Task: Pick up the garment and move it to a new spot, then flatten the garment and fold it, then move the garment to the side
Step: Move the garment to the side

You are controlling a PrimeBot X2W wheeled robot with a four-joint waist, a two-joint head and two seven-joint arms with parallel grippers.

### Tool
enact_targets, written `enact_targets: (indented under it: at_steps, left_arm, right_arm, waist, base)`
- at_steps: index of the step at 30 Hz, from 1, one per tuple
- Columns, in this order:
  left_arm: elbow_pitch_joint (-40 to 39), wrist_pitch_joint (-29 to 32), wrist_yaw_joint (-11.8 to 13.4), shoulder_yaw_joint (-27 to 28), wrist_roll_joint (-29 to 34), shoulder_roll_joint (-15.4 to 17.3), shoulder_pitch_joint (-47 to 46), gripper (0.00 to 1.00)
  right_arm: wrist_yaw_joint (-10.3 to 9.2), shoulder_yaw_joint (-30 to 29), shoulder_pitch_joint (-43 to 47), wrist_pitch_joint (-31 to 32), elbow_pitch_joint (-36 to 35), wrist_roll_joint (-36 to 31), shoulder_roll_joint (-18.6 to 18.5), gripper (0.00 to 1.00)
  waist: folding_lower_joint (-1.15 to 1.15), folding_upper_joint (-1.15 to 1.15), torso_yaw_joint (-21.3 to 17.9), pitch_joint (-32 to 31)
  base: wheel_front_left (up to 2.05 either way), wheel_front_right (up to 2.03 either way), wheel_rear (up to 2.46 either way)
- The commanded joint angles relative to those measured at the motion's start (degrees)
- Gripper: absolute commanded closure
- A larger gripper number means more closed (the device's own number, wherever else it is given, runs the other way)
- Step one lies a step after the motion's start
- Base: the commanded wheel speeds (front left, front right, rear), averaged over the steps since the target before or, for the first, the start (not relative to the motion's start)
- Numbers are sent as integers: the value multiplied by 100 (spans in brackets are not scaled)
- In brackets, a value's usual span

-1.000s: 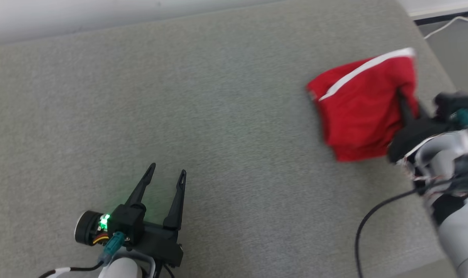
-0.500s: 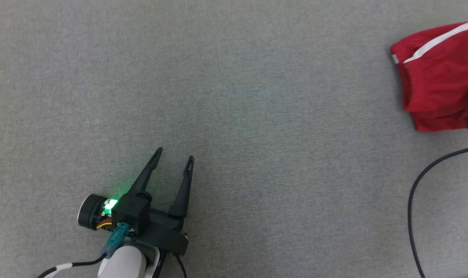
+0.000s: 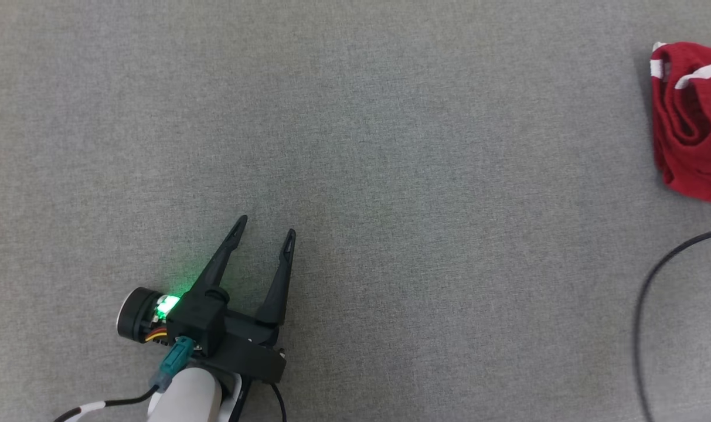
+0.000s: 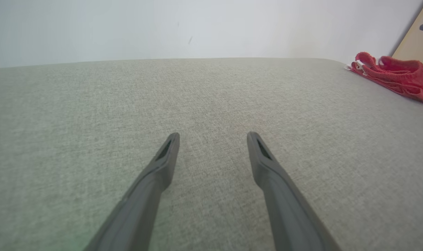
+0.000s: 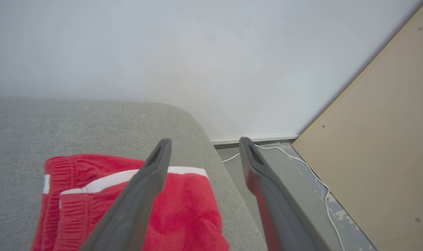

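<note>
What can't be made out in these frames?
Folded red fabric garment with white stripe: the head view's right edge cuts it off.
Same garment, right wrist view: a finger of the right pincer and the bottom edge hide its near part.
Thin black cable: both ends leave the head view.

A red garment [image 3: 692,129], white-striped and white-trimmed, on a heathered grey tabletop [image 3: 390,146]; the left gripper [image 3: 265,227] black, its fingers [image 3: 276,287] matt charcoal, a green light [image 3: 169,305] glowing at its base; a black cable [image 3: 638,316]; a white wall [image 5: 162,52]; a pale tan board [image 5: 378,157].
</note>
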Motion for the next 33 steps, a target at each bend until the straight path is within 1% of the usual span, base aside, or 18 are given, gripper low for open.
enact_targets:
  at_steps: [1, 5, 10, 15, 16, 20, 23, 26, 33]
  left_arm:
    - [154, 13, 74, 120, -4, 126, 44, 0]
    - [164, 12, 138, 161, -32, 109, 154, 0]
    - [131, 10, 245, 285, -93, 80, 304, 0]
    - [153, 6, 310, 424, -171, 63, 495, 0]
    - [153, 6, 310, 424, -171, 63, 495, 0]
    - [187, 6, 380, 564, -235, 50, 685, 0]
    - [192, 6, 401, 651, -253, 38, 839, 0]
    - [235, 6, 424, 736, -255, 35, 1015, 0]
    - [297, 6, 449, 991, -258, 28, 1369, 0]
  right_arm:
    - [1, -32, 154, -7, -336, -88, 296, 0]
    - [1, 193, 470, -6, -1092, 115, 894, 0]
    - [1, 824, 1105, -6, -1961, 643, 1447, 0]
    - [1, 1364, 1780, -6, -2517, 1253, 1687, 0]
    - [1, 1364, 1780, -6, -2517, 1253, 1687, 0]
    - [1, 1710, 2353, -5, -2748, 1593, 1833, 0]
    - [1, 1745, 2779, -6, -2909, 1828, 1947, 0]
    - [1, 1732, 3205, -6, -3028, 1906, 2096, 0]
    - [1, 1734, 3926, -6, -3249, 1837, 2323, 0]
  waist:
    - [1, 0, -34, -84]
    - [1, 0, -47, -266]
    - [1, 0, -24, -563]
    - [1, 0, 97, -883]
    - [1, 0, 97, -883]
    - [1, 0, 212, -1139]
    - [1, 0, 320, -1339]
    - [1, 0, 393, -1514]
    - [1, 0, 521, -1854]
  base:
    - [0, 0, 0]
    - [0, 0, 0]
    - [0, 0, 0]
    - [0, 0, 0]
    - [0, 0, 0]
    - [0, 0, 0]
    - [0, 0, 0]
    - [0, 0, 0]
    - [0, 0, 0]
